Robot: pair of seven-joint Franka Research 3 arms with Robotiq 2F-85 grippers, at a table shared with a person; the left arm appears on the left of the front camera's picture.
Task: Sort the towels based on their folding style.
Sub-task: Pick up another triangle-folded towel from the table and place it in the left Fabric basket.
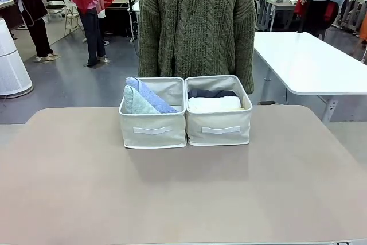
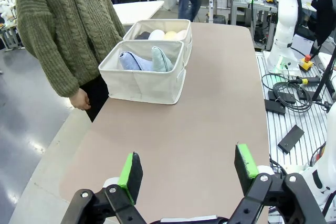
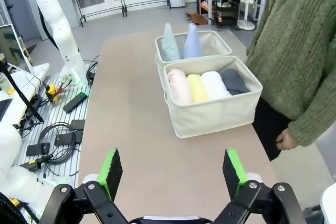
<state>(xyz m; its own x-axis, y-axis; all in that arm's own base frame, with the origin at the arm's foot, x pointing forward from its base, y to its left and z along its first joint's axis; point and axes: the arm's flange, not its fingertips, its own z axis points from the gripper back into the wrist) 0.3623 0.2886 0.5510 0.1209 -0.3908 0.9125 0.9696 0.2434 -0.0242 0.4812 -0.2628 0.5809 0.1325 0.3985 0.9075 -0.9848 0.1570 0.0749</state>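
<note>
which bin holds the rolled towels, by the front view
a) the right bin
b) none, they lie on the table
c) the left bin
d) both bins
a: in the right wrist view the pink, yellow, white and grey rolls lie side by side in one bin, the right bin in the front view.

**Soft cloth, matt counter, hard plastic jaws**

The two cream bins, the left bin (image 1: 152, 129) and the right bin (image 1: 218, 127), are coarse woven fabric with flat sewn strap handles. The folded light blue towel (image 1: 150, 96) and pale teal towel (image 1: 136, 102) look like nubby terry, as do the rolled pink towel (image 3: 178, 86), yellow towel (image 3: 197, 87), white towel (image 3: 214, 84) and dark grey towel (image 3: 233, 81). The counter (image 1: 183, 193) is smooth, matt taupe. The left gripper (image 2: 188, 169) and right gripper (image 3: 171, 173) are black plastic with matt green rubbery pads. The person's sweater (image 1: 196, 21) is chunky cable knit.
</note>
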